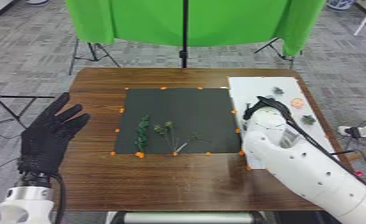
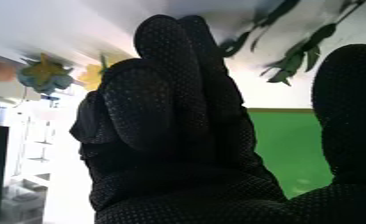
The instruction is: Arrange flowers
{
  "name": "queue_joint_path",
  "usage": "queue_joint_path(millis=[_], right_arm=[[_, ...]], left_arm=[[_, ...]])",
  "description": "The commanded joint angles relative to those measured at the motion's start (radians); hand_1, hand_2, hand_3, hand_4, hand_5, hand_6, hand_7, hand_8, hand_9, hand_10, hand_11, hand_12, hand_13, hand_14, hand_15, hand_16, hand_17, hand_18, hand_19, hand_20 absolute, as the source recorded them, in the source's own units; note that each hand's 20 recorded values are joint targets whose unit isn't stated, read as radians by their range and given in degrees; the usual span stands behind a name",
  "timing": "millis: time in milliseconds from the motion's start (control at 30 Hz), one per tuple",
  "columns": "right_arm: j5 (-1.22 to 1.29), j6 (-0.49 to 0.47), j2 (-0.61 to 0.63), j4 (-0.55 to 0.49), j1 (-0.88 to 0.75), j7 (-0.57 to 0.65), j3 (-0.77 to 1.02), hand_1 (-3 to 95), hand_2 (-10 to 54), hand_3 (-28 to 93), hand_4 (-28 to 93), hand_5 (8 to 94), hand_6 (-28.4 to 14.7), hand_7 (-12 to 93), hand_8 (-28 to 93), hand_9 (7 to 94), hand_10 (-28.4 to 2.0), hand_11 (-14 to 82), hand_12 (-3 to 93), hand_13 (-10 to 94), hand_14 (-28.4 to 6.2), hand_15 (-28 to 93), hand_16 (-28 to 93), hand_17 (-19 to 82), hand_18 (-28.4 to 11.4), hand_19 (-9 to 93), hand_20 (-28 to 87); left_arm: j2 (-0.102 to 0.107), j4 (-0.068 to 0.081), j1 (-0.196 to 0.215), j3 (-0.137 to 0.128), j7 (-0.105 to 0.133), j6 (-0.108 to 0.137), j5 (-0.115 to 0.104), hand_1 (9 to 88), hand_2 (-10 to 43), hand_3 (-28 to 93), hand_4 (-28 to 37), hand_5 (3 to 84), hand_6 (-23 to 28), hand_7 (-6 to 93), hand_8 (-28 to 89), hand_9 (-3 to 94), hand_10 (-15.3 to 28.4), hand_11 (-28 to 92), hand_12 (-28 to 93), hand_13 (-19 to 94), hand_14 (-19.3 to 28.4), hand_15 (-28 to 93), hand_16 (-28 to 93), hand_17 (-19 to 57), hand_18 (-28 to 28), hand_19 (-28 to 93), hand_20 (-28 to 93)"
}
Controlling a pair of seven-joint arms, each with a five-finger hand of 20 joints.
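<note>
"So where are the flowers?" asks one.

"Three blooms lie apart on the white sheet (image 1: 251, 88): a pinkish-orange flower (image 1: 297, 103), a grey-blue flower (image 1: 278, 91) and a grey-green flower (image 1: 308, 119). A leafy sprig (image 1: 143, 133), a budded stem (image 1: 169, 131) and a thin stem (image 1: 191, 142) lie on the dark mat (image 1: 179, 103)."

"And the right hand (image 1: 265, 104)?"

"Over the sheet, just beside the blooms. Its fingers are curled in toward the palm, with the thumb (image 2: 350, 105) well apart. Nothing shows in its grasp; some dark leaves (image 2: 301, 54) hang past the gap, but nothing closes on them."

"How should it take a bloom, if that is the step?"

"Probably by lining up thumb and fingers across one stem, close under the head, and pinching lightly. Petals likely crush or bend. A clear lift before crossing to the mat should spare the neighbours a drag."

"What of the left hand (image 1: 46, 137)?"

"By the left edge of the table (image 1: 153, 190), fingers straight and spread, holding nothing. Beyond the table hangs a green cloth (image 1: 242, 25)."
</note>
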Motion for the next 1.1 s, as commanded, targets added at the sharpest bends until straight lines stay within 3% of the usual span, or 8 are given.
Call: queue_joint_path(millis=[33,267,300,333,400,500,833,1100], right_arm=[[-0.033,0.056,-0.050,0.058,0.023,-0.025,-0.091,25.8,-4.0,67,-23,74.4,-13.2,21,-8,72.4,-22.0,45.2,17.8,72,-14.7,77,12,36,-28.4,93,35],[-0.090,0.055,-0.041,0.112,0.053,-0.039,-0.202,35.6,-9.4,72,-26,74.7,-11.3,24,-9,72.5,-20.7,46.0,17.2,72,-13.6,77,11,36,-28.4,93,33],[-0.106,0.069,-0.039,0.123,0.055,-0.053,-0.219,39.5,-9.5,74,-27,75.2,-10.0,26,-9,73.4,-19.8,46.4,17.1,73,-12.6,77,12,36,-28.4,93,33],[-0.107,0.094,-0.030,0.127,0.062,-0.058,-0.242,42.9,-9.5,73,-28,75.4,-9.4,27,-1,74.3,-18.8,46.3,17.8,74,-11.9,77,12,37,-28.4,93,33],[-0.120,0.130,-0.020,0.128,0.048,-0.081,-0.248,53.5,-9.5,67,-28,77.9,-6.6,30,11,79.8,-13.6,39.7,25.6,77,-9.5,75,13,38,-28.4,93,34],[-0.147,0.178,0.003,0.123,0.043,-0.122,-0.267,59.3,-9.5,67,-28,83.8,-3.3,31,13,88.7,-10.4,31.0,30.7,84,-6.6,71,16,40,-27.7,93,36],[-0.220,0.404,0.104,0.084,0.108,-0.148,-0.319,57.6,-9.5,73,-28,86.4,-3.2,29,16,91.8,-9.3,29.0,32.9,87,-4.9,70,19,41,-27.2,93,42],[-0.229,0.484,0.144,0.018,0.159,-0.160,-0.291,57.0,-9.5,76,-28,86.8,-4.3,28,18,91.7,-9.8,30.2,34.0,86,-5.1,72,19,41,-27.2,93,44]], left_arm=[[-0.001,0.007,-0.001,0.013,-0.003,0.002,-0.003,24.1,5.3,80,-24.4,35.0,7.3,13.1,-10,34.2,18.8,22,11,27,27.4,51,-7,-6.6,28.4,54,17],[-0.010,0.006,-0.003,0.006,-0.015,-0.003,0.002,24.0,5.4,80,-24.3,35.0,7.2,13.1,-10,34.3,18.9,22,11,27,27.5,51,-7,-6.6,28.4,54,17],[-0.012,0.005,-0.002,0.005,-0.017,-0.001,0.004,24.0,5.4,80,-24.3,35.0,7.3,13.0,-10,34.3,18.8,22,11,27,27.4,51,-7,-6.7,28.4,54,17],[-0.014,0.006,-0.004,0.004,-0.020,-0.002,0.003,24.0,5.4,80,-24.3,35.0,7.3,13.0,-10,34.3,18.8,22,11,27,27.5,51,-7,-6.7,28.4,54,17],[-0.018,0.006,-0.004,0.002,-0.022,-0.005,0.005,24.1,5.5,80,-24.3,35.0,7.2,13.1,-10,34.3,18.8,22,11,27,27.4,51,-7,-6.6,28.4,54,17],[-0.015,0.005,-0.003,0.003,-0.016,-0.001,0.001,24.1,5.7,79,-24.2,35.0,7.2,13.0,-10,34.3,18.9,22,11,27,27.5,51,-7,-6.6,28.4,54,17],[-0.013,0.001,0.001,0.001,-0.014,0.001,0.001,23.9,5.6,80,-24.3,34.9,7.3,13.1,-10,34.3,18.9,22,11,27,27.5,51,-7,-6.6,28.4,54,17],[-0.004,-0.001,0.012,0.000,0.006,0.009,-0.004,23.9,5.7,80,-24.5,34.9,7.2,13.1,-10,34.3,18.9,22,11,27,27.4,51,-7,-6.6,28.4,54,17]])
